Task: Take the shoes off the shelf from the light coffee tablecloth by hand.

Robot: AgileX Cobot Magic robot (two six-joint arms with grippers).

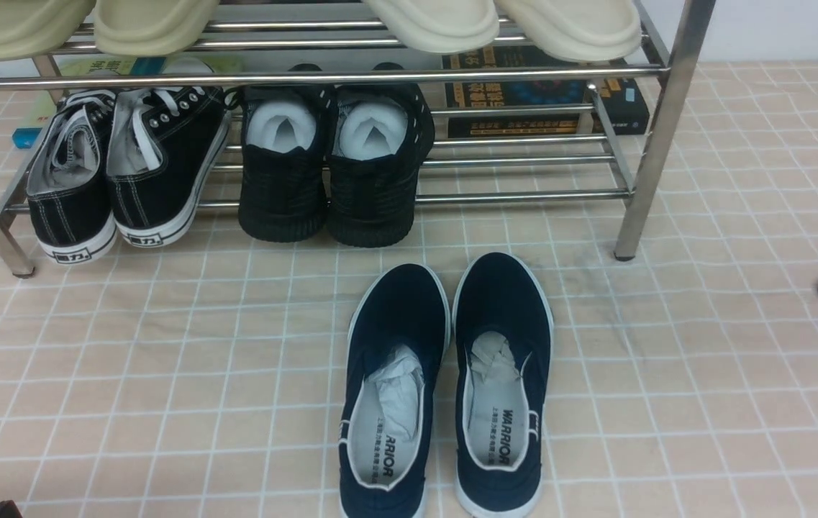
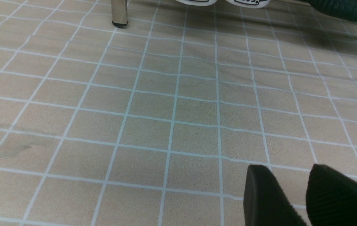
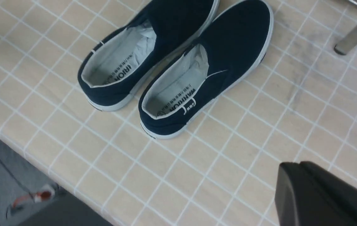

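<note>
Navy-blue canvas slip-on shoes [image 1: 501, 302] side by side on tan, white-lined cloth [image 1: 164, 360], maybe knocked crooked by swinging the black right pincer [image 3: 296, 164], closed and empty, too low, with black left pincer [image 2: 286, 169] open, well apart.

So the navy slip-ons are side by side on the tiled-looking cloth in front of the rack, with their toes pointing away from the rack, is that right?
Not quite: the navy slip-ons' toes point toward the rack, as the front view shows.
</note>
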